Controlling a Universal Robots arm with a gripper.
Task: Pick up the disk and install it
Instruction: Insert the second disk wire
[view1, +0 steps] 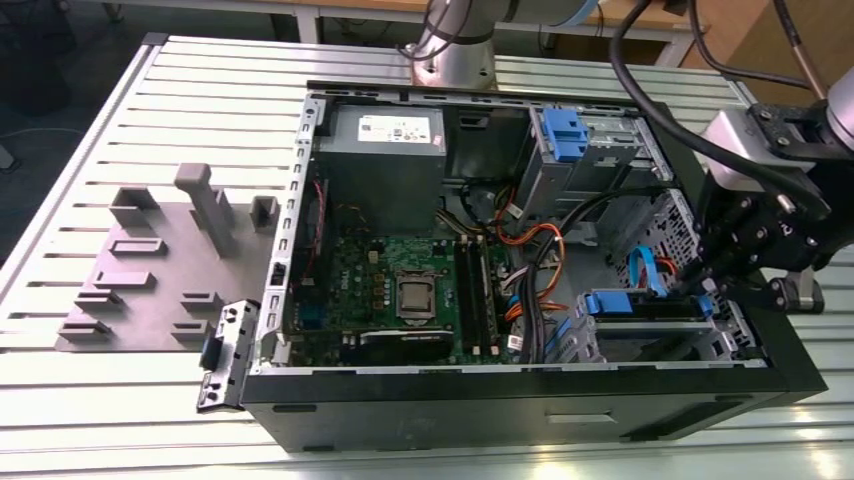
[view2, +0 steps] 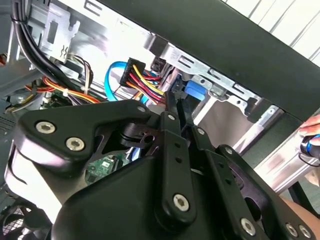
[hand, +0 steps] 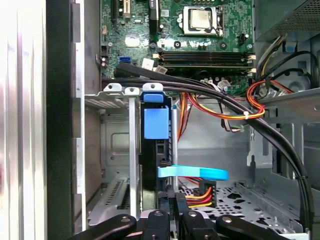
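black gripper linkages fill the foreground in both wrist views, their 2 fingers drawn close together so that the gripper (hand: 170, 200) is nearly closed, with only a thin gap between the fingertips. in the first wrist view the fingertips (hand: 165, 195) reach the rear end of the disk (hand: 156, 150), which stands on edge in a slot of the drive cage (hand: 117, 150); whether they clamp the disk or merely press against it cannot be told. the disk's blue plastic frame shows as a blue tab at its near face and a blue clip at its far end. a light-blue data cable (hand: 195, 173) crosses just beside the fingers, and a bundle of red, yellow and black power wires (hand: 202, 192) ends in a connector next to them. in the second wrist view the gripper (view2: 177, 107) points at the blue frame of the disk (view2: 192, 90) inside the metal bay. in the exterior view the gripper (view1: 714, 290) hangs over the case edge at the exterior view's right, beside the disk (view1: 627, 303) seated in the lower cage of the open computer case (view1: 534, 400). motherboard (view1: 400, 290), grey power supply (view1: 380, 150) and a grey fixture block (view1: 160, 260) on the slatted table (view1: 80, 420) lie toward the exterior view's left.
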